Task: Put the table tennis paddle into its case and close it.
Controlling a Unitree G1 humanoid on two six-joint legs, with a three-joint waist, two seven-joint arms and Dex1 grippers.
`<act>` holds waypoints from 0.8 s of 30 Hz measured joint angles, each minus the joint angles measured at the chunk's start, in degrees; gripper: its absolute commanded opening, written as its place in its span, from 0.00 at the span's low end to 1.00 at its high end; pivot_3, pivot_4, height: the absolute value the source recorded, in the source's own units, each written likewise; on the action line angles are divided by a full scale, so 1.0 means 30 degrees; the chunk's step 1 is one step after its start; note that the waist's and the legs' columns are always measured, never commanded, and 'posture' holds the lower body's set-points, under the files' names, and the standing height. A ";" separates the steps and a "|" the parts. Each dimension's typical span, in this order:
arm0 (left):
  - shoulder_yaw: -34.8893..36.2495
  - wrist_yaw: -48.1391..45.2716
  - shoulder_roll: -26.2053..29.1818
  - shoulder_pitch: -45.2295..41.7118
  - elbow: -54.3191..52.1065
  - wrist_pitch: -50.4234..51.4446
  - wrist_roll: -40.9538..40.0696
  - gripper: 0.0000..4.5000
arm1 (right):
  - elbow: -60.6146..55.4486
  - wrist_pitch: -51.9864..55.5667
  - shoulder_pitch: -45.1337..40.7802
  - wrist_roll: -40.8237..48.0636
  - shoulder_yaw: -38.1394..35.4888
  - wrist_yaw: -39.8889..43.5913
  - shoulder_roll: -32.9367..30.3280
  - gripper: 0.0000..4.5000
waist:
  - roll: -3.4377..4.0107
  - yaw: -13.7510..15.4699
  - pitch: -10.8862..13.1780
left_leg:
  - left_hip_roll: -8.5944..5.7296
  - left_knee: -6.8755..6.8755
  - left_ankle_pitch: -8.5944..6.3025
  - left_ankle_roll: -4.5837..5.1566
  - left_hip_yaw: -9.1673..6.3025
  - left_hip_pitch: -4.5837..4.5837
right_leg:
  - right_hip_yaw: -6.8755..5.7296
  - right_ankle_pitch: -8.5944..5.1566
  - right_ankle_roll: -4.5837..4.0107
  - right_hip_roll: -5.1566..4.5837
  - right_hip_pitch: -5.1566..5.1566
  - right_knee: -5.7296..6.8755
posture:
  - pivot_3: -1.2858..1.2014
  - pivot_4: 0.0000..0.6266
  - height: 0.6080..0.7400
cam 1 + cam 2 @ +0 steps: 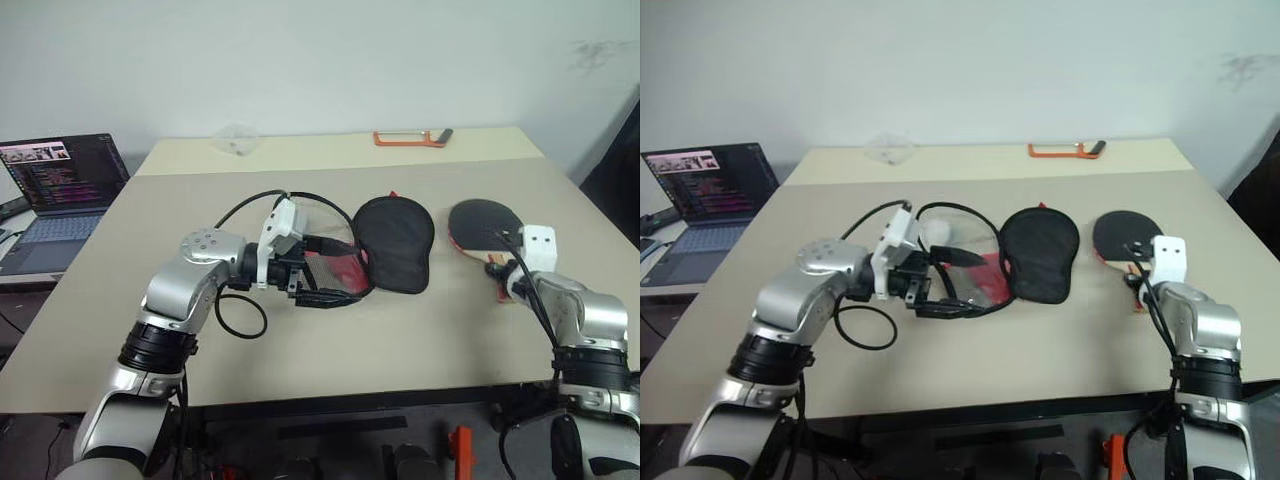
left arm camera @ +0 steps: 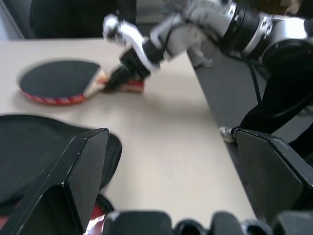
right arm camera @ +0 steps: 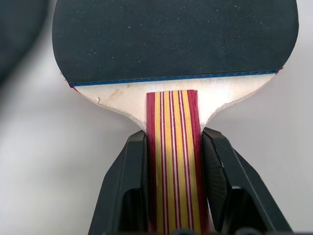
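Observation:
The table tennis paddle (image 1: 480,222) lies flat at the table's right, black face up, its striped wooden handle (image 3: 173,161) pointing toward me. My right gripper (image 1: 503,268) is shut on that handle, one finger (image 3: 132,166) pressed to each side. The case (image 1: 395,240) lies at mid-table, a black pouch whose red and mesh part (image 1: 335,272) is spread out to its left. My left gripper (image 1: 325,272) hovers over that red part, pointing right, open wide. In the left wrist view the left gripper (image 2: 171,133) has bare table between its fingers, and the paddle (image 2: 58,78) lies beyond it.
An open laptop (image 1: 65,180) stands off the table's left side. An orange tool (image 1: 410,138) and a clear plastic piece (image 1: 237,140) lie near the far edge. A black cable (image 1: 240,315) loops beside my left arm. The table's front edge (image 1: 400,385) is close.

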 measured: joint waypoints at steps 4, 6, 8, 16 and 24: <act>0.0736 0.0054 0.0754 0.0319 0.0790 -0.0397 0.0121 1.00 | -0.2621 0.1020 -0.1938 0.0425 0.0596 -0.0592 0.1967 0.25 | -0.0002 0.0138 -0.0002 | 0.0057 -0.0004 0.0021 -0.0049 -0.0020 -0.0030 | -0.0031 0.0001 -0.0009 0.0046 -0.0013 -0.0053 | 0.52 0.24 1.00; 0.1091 0.0043 0.1232 0.0409 0.1112 -0.0713 0.0226 1.00 | -0.3022 0.1396 -0.2227 0.0602 0.0948 -0.0982 0.3158 0.25 | -0.0002 0.0216 -0.0002 | 0.0060 -0.0007 0.0019 -0.0053 -0.0021 -0.0036 | -0.0036 0.0001 -0.0010 0.0048 -0.0012 -0.0072 | 0.52 0.24 1.00; 0.1428 0.0128 0.1541 0.0562 0.1581 -0.1208 0.0456 1.00 | -0.3013 0.1707 -0.2151 0.0624 0.1431 -0.1382 0.4262 0.25 | -0.0001 0.0267 -0.0001 | 0.0056 -0.0011 0.0018 -0.0056 -0.0017 -0.0042 | -0.0030 0.0002 -0.0011 0.0047 -0.0020 -0.0076 | 0.52 0.24 1.00; 0.1969 0.1509 0.1569 0.0928 0.2999 -0.2796 0.1410 1.00 | -0.0884 0.0367 -0.1543 -0.0306 0.3027 -0.2579 0.7082 0.25 | -0.0001 0.0450 -0.0001 | 0.0050 -0.0008 0.0024 -0.0069 -0.0026 -0.0075 | -0.0040 0.0003 -0.0013 0.0043 -0.0047 -0.0075 | 0.52 0.24 1.00; 0.2179 0.1797 0.1569 0.1202 0.2803 -0.2804 0.1410 1.00 | 0.2351 -0.1820 -0.1502 -0.1562 0.2797 -0.3276 0.7073 0.25 | -0.0001 0.0335 -0.0001 | 0.0054 -0.0011 0.0024 -0.0069 -0.0018 -0.0073 | -0.0035 0.0003 -0.0013 0.0047 -0.0054 -0.0065 | 0.52 0.24 1.00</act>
